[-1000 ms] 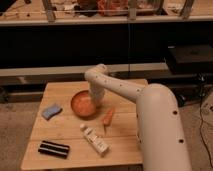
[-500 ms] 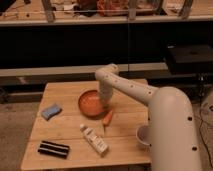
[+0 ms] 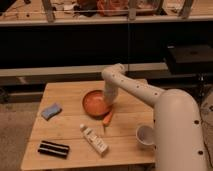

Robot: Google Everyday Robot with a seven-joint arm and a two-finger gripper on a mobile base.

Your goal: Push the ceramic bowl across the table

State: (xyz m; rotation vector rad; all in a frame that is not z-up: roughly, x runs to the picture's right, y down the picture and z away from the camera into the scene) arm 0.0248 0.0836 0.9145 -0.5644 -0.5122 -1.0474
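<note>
The orange-red ceramic bowl (image 3: 95,103) sits near the middle of the light wooden table (image 3: 70,92). My white arm reaches in from the right and bends down at the bowl's right rim. My gripper (image 3: 108,102) is low at that right edge, touching or just inside the rim; the arm hides the fingers.
A small orange carrot-like piece (image 3: 107,118) lies just in front of the bowl. A white tube (image 3: 94,139), a black bar (image 3: 53,149) and a blue sponge (image 3: 51,111) lie on the left and front. A white cup (image 3: 145,135) stands at the front right. A dark shelf bench (image 3: 60,50) runs behind.
The arm has swung to the right and the bowl has slid right with it, from left of centre to the table's middle. The cup has come into view.
</note>
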